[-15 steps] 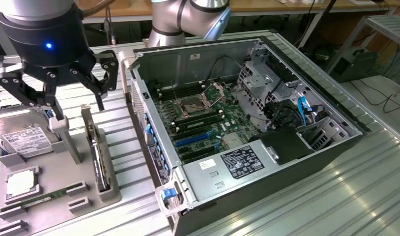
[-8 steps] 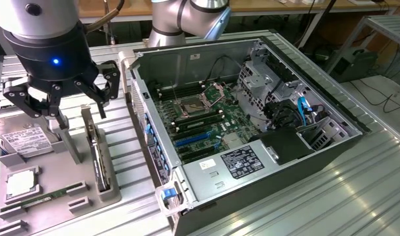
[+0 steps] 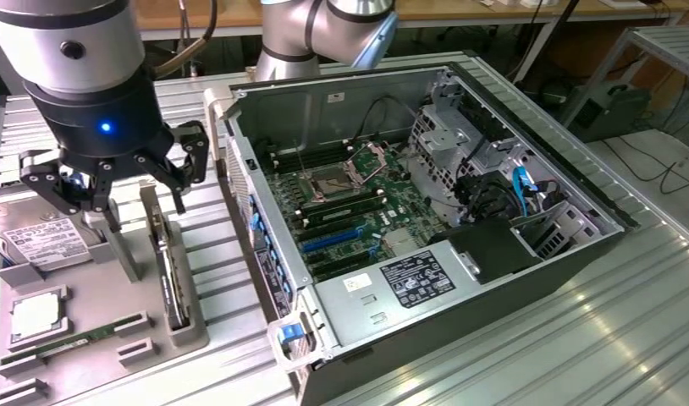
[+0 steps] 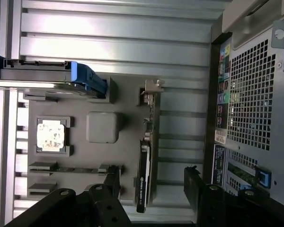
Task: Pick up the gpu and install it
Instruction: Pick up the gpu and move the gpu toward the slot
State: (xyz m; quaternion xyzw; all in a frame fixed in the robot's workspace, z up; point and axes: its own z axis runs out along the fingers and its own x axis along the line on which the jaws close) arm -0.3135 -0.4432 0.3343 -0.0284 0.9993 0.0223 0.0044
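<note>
just above: open gripper [image 4: 151,183] over the gpu [image 4: 144,170]
jaws wide, holding nothing, straddling the gpu standing on edge in the grey tray [image 3: 96,296]. wrist view catches its bracket [image 4: 151,89]; exterior view shows the motherboard [image 3: 356,211] beyond the tray.

Counting now: one gpu [image 3: 169,271], standing on edge along the side of the grey holder tray [image 3: 90,296] nearest the case. I see one hard drive [image 3: 40,241] at a tray corner, one processor chip [image 3: 37,315] and one green memory stick [image 3: 79,342]. One open computer case [image 3: 435,211] sits beside the tray.
</note>
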